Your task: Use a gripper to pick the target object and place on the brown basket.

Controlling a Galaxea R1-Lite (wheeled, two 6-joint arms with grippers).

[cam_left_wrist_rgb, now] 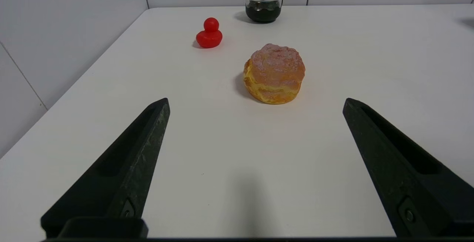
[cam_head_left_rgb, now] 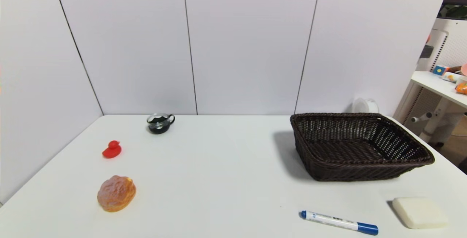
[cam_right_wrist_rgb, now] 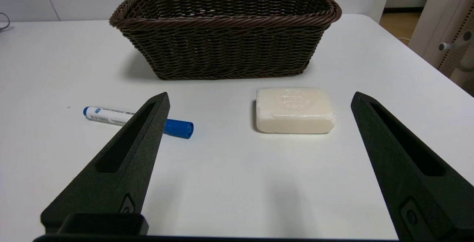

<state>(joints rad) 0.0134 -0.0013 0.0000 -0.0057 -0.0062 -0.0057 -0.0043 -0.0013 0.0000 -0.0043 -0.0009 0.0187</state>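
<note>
The brown basket (cam_head_left_rgb: 359,147) stands on the right half of the white table and looks empty; it also shows in the right wrist view (cam_right_wrist_rgb: 226,49). The target object, a small white round dish (cam_head_left_rgb: 365,105), sits behind the basket against the wall, partly hidden by the basket's rim. Neither arm shows in the head view. My left gripper (cam_left_wrist_rgb: 255,101) is open and empty, low over the table's near left. My right gripper (cam_right_wrist_rgb: 260,95) is open and empty, low over the near right, in front of the basket.
A cream soap-like block (cam_right_wrist_rgb: 295,110) and a blue-capped marker (cam_right_wrist_rgb: 137,118) lie between my right gripper and the basket. A bread roll (cam_left_wrist_rgb: 274,73), a red duck (cam_left_wrist_rgb: 209,34) and a dark glass cup (cam_left_wrist_rgb: 263,6) stand on the left. The table's right edge is near the basket.
</note>
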